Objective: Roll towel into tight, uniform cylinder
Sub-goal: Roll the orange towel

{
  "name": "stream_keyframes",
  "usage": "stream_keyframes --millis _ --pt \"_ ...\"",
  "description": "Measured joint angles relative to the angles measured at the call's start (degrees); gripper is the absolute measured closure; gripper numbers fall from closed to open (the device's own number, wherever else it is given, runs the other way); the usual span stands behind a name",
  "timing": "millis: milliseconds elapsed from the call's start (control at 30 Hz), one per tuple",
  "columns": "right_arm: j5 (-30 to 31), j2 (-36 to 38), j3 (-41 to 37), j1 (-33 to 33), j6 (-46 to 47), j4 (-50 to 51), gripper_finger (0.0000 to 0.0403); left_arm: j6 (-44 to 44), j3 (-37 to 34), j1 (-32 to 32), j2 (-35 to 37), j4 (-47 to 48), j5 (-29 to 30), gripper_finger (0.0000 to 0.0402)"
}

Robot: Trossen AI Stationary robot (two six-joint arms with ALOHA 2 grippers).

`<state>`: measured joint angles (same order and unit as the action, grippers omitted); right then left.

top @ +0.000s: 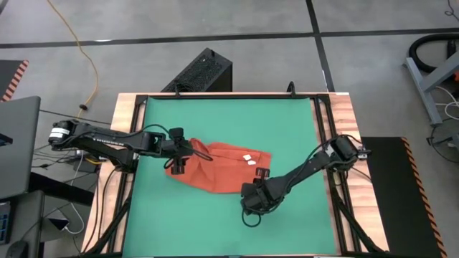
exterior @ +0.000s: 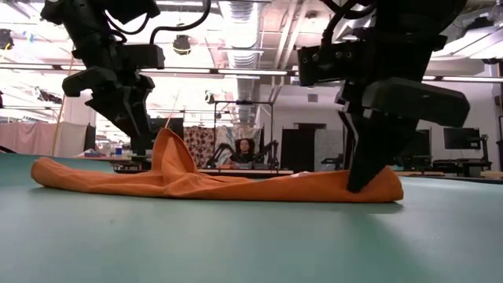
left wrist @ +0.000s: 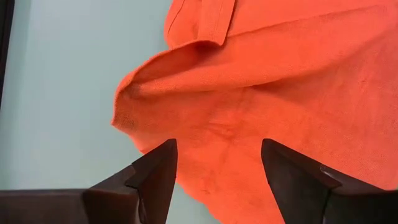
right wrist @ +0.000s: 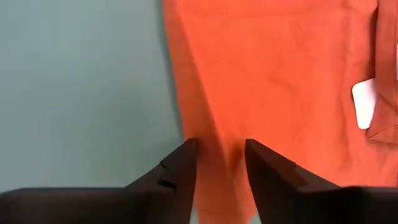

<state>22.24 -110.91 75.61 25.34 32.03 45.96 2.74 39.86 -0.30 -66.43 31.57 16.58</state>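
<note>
The orange-red towel (top: 222, 168) lies crumpled on the green mat (top: 229, 122), with a fold standing up near its left end (exterior: 169, 145). Its white tag (top: 247, 159) lies on top near its right end and also shows in the right wrist view (right wrist: 364, 102). My left gripper (top: 179, 156) is open over the towel's left end, its fingers (left wrist: 161, 168) apart above the cloth (left wrist: 217, 137). My right gripper (top: 252, 192) is closing on the towel's near right edge. My right gripper has the towel's near edge (right wrist: 221, 155) by its right end between its two fingers. The fingers come from above, slanting down from the table's right. The towel lies slack on the mat under them (exterior: 369, 185). One layer or several, I cannot tell.
The mat sits in a wooden frame (top: 133, 107). A black box (top: 204, 72) stands beyond the far edge. A laptop (top: 18, 143) and cables lie off the table's left. A person (exterior: 245, 149) sits far back in the room.
</note>
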Motion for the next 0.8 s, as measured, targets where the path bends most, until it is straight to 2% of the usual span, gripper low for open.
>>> stream_keyframes --millis 200,300,467,533,700,800 --pt "0.0 0.0 0.0 0.0 0.0 0.0 0.0384 0.0 0.0 0.0 0.0 0.0 0.0 0.0177" --pt "0.0 0.0 1.0 0.1 1.7 1.2 0.0388 -0.3 0.0 0.0 0.3 0.1 -1.8 0.0177" --pt "0.6 0.0 3.4 1.5 3.5 3.6 0.0397 -1.2 2.1 -1.1 4.3 6.3 -16.7 0.0177" --pt "1.4 0.0 3.7 2.1 4.6 3.9 0.0396 -1.8 2.6 -3.2 6.9 9.1 -18.4 0.0177" --pt "1.7 0.0 3.7 3.2 7.5 5.1 0.0397 -8.4 1.2 -12.9 13.7 10.8 -14.2 0.0177" --pt "1.8 0.0 3.7 3.2 8.1 5.1 0.0397 -11.2 -1.6 -19.4 14.9 10.9 -4.7 0.0177"
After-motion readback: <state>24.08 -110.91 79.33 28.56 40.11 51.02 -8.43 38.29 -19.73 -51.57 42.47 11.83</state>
